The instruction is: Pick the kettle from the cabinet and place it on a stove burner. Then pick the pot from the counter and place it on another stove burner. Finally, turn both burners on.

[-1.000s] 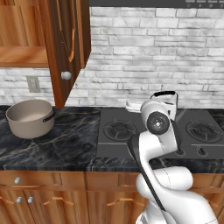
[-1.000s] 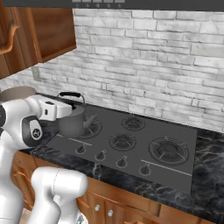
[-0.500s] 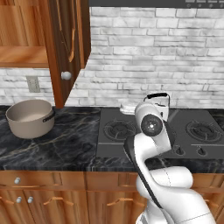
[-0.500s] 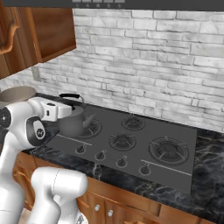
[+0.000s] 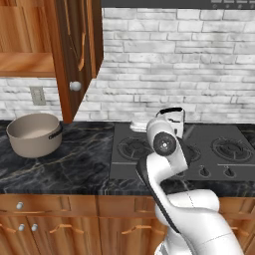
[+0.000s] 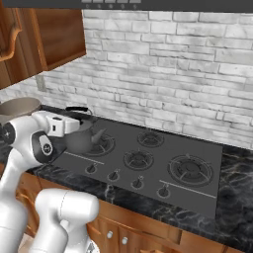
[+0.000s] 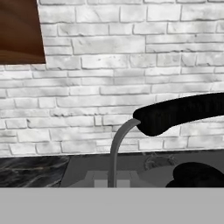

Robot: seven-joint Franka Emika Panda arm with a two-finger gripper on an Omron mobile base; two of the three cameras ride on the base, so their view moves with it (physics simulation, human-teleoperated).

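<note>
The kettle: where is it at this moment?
In the right base view the kettle is over the cooktop's left burner, beside the white gripper, its spout pointing right.

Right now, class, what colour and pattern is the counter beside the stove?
The counter is black marble with thin white and gold veins, clearest in the left base view.

- Left base view: behind the arm, to its left, looking forward and down at the stove (image 5: 219,149); takes in counter (image 5: 64,169), pot (image 5: 34,133) and cabinet (image 5: 74,55) left of the stove.
- Right base view: behind the arm, to its right, angled across the stove (image 6: 163,158) toward the brick wall (image 6: 173,64).
- Shared by both: stove, wall, kettle (image 6: 83,139).
- Hand view: very near the kettle handle (image 7: 175,114), low over the stove, facing the wall (image 7: 122,65).
</note>
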